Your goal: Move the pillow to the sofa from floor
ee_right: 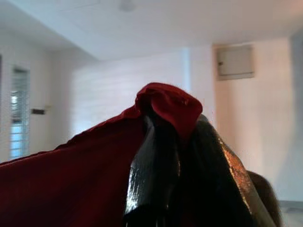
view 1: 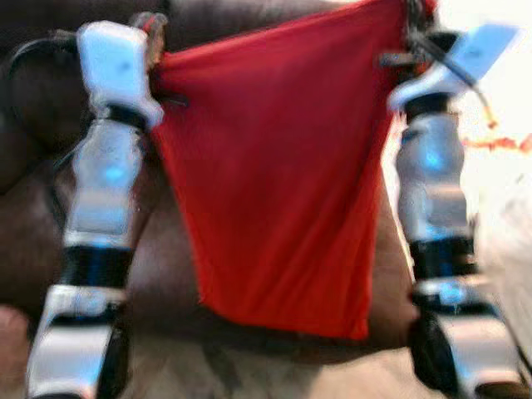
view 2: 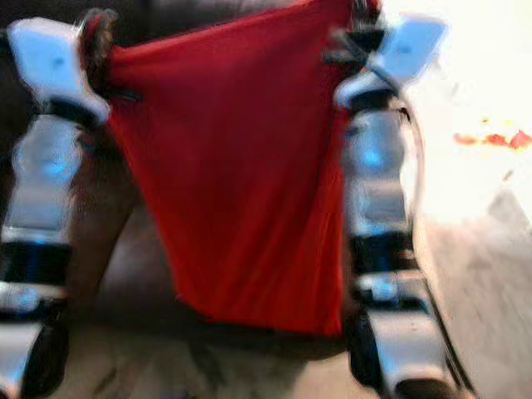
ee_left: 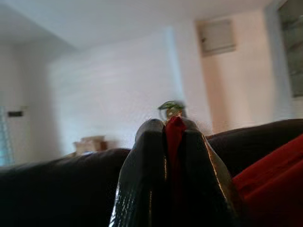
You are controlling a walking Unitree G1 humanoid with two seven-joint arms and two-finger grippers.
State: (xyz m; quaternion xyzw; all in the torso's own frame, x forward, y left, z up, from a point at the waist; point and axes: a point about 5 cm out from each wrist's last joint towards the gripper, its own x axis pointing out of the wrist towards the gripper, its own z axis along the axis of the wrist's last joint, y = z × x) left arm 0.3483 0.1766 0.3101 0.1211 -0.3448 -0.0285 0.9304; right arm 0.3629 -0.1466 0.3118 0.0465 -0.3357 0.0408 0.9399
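A red pillow (view 1: 283,183) hangs flat between my two arms, held up by its top corners in front of the dark brown sofa (view 1: 33,208). My left gripper (ee_left: 174,127) is shut on the pillow's left corner (ee_left: 174,124), red cloth pinched between its black fingers (ee_left: 142,179). At the other top corner my right gripper (ee_right: 165,123) is shut too, the cloth (ee_right: 165,101) bunched over its fingertips. The pillow's lower edge (view 1: 283,320) hangs above the floor, level with the sofa's front.
The sofa's dark back (ee_left: 57,175) runs across behind the pillow. Pale smooth floor (view 2: 482,274) lies to the right, with a bright sunlit patch (view 2: 474,100). White walls and a small cabinet (ee_right: 235,61) stand beyond the sofa.
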